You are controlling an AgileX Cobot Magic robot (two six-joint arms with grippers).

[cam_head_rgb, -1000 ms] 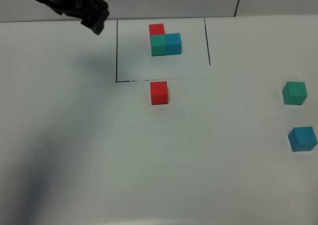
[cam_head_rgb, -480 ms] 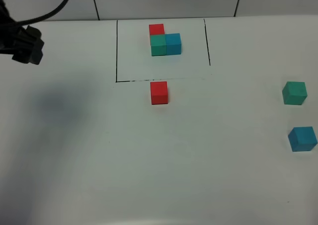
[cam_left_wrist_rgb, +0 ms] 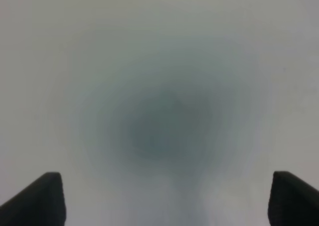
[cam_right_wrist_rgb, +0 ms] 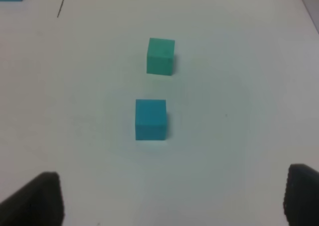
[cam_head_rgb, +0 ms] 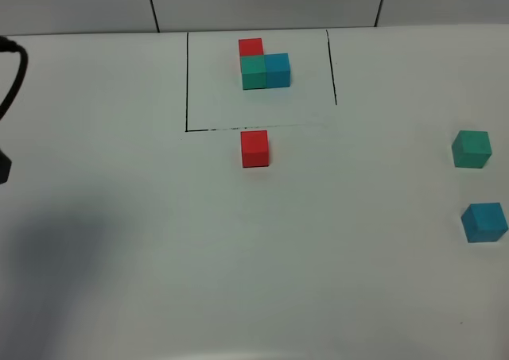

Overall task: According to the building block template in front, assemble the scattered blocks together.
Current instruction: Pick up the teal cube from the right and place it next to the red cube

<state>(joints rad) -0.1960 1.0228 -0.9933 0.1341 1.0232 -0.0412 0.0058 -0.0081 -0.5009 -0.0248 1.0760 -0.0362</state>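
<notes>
Blue cube ahead of R gripper, apart | R gripper spread | L gripper spread

**Black fingertips and a looping cable**

Little of the robot shows. The left gripper appears as two matte black fingertips, wedge-shaped with slanted edges and blurred outlines. The right gripper has the same dark, blunt tips, their surfaces plain. At the left edge of the high view a thin black cable curves, and nearer, a small black angular piece juts in.
</notes>
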